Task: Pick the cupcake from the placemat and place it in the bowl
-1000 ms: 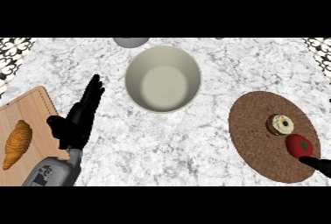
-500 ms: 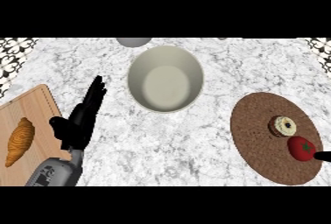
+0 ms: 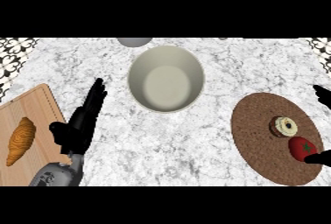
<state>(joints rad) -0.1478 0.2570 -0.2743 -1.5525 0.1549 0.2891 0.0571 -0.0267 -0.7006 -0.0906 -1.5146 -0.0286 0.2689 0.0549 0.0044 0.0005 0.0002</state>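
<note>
The cupcake (image 3: pixel 284 126), pale with a brown ring, sits on the round brown placemat (image 3: pixel 258 144) at the right. A red tomato (image 3: pixel 301 147) lies just below it on the mat. The cream bowl (image 3: pixel 167 78) stands empty at the upper middle. My right hand (image 3: pixel 317 158) shows only at the right edge: one dark tip touches the tomato's lower right side, and another tip (image 3: pixel 321 92) pokes in above the mat. The two tips are far apart, so the hand is open and holds nothing. My left hand (image 3: pixel 81 122) rests open at the left, fingers pointing up.
A wooden cutting board (image 3: pixel 42 109) with a croissant (image 3: pixel 20 140) lies at the left edge, beside my left hand. A grey round object (image 3: pixel 134 41) is cut off at the top edge above the bowl. Marble counter lies between the bowl and the placemat.
A second tip of my right hand has come into view at the right edge above the placemat. The tip by the tomato has barely shifted. Left hand and objects are unmoved.
</note>
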